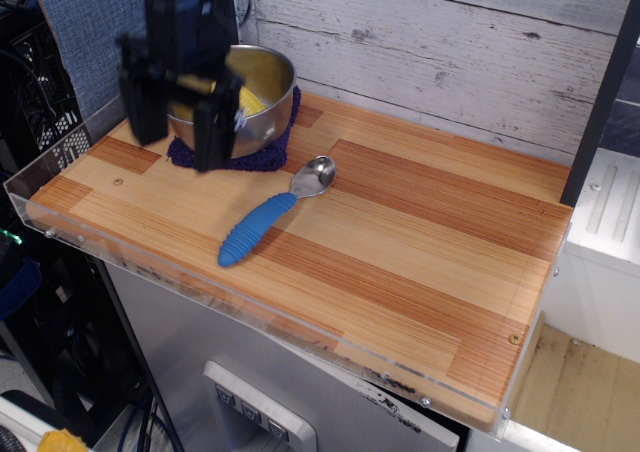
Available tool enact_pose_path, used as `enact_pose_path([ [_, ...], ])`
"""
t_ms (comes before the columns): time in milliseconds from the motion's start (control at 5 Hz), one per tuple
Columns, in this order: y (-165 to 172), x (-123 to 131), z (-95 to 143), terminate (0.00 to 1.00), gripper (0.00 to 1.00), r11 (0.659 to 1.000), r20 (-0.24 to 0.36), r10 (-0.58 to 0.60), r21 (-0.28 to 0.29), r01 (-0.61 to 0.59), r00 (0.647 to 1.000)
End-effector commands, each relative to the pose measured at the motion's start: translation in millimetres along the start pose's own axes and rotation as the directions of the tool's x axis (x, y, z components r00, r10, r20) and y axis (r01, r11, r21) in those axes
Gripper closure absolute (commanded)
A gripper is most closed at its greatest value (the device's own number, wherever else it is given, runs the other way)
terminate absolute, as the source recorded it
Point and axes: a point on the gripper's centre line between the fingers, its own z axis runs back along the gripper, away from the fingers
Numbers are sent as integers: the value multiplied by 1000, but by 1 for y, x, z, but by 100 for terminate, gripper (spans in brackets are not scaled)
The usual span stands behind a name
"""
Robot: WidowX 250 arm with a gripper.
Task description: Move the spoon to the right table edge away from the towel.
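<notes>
1. While the gripper (180, 112) hangs with fingers spread and nothing in them, in front of the steel bowl (255, 102) at 10 o'clock, the step in hand looks like the approach; no grasp yet.
2. Spoon (265, 218) lies flat left of the table (420, 262) centre, blue handle toward 7 o'clock, metal bowl just beside the towel (270, 155).
3. Next move, as I judge: descend at the ribbed handle, close, carry toward the 3 o'clock edge.
4. Count: one spoon, one towel, one steel bowl, one corn cob (252, 100), one gripper.
</notes>
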Motion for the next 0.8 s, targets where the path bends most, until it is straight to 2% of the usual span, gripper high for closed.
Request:
enact_pose_path([
  [0,-14,12,-37,0,0,1000,91,-5,28,3,996],
  [200,-23,21,-47,0,0,999,86,-36,-9,37,996],
  [600,-30,31,-56,0,0,997,80,-67,-26,70,995],
])
